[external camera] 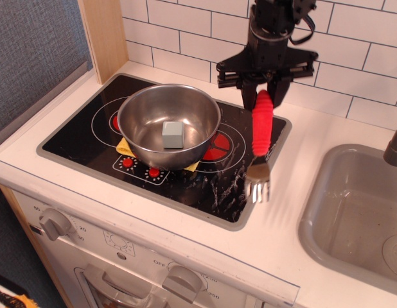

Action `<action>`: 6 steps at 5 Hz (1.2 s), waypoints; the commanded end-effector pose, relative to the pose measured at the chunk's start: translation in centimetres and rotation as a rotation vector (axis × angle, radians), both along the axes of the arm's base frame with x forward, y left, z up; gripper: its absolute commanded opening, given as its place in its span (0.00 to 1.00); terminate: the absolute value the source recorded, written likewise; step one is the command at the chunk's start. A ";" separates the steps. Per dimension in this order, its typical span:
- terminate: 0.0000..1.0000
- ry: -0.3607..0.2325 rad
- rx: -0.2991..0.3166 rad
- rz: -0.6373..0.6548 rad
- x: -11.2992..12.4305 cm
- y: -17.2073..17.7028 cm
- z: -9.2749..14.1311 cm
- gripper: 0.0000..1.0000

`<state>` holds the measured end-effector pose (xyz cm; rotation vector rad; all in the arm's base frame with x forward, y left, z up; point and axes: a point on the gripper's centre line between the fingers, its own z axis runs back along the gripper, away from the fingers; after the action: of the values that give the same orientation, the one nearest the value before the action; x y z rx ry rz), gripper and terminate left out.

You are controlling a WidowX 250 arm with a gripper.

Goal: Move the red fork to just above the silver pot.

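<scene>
My gripper is shut on the top of the red fork and holds it in the air. The fork hangs nearly upright, red ribbed handle up and silver tines down, over the right edge of the black hob. The silver pot stands on the hob's left part, to the left of the fork. A grey block lies inside the pot. A yellow cloth sticks out from under it.
The black toy hob sits in a white counter. A wooden post stands at the back left and a white tiled wall behind. A grey sink basin lies to the right, with a tap at the edge.
</scene>
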<state>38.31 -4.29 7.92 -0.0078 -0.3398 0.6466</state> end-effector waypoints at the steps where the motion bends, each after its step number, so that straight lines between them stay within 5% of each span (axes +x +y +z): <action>1: 0.00 -0.161 -0.027 0.464 0.3 3.1 5.1 0.00; 6: 0.00 -0.078 -0.005 0.646 3.1 9.8 -0.2 0.00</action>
<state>41.90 5.65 5.58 0.1067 -0.3637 1.2815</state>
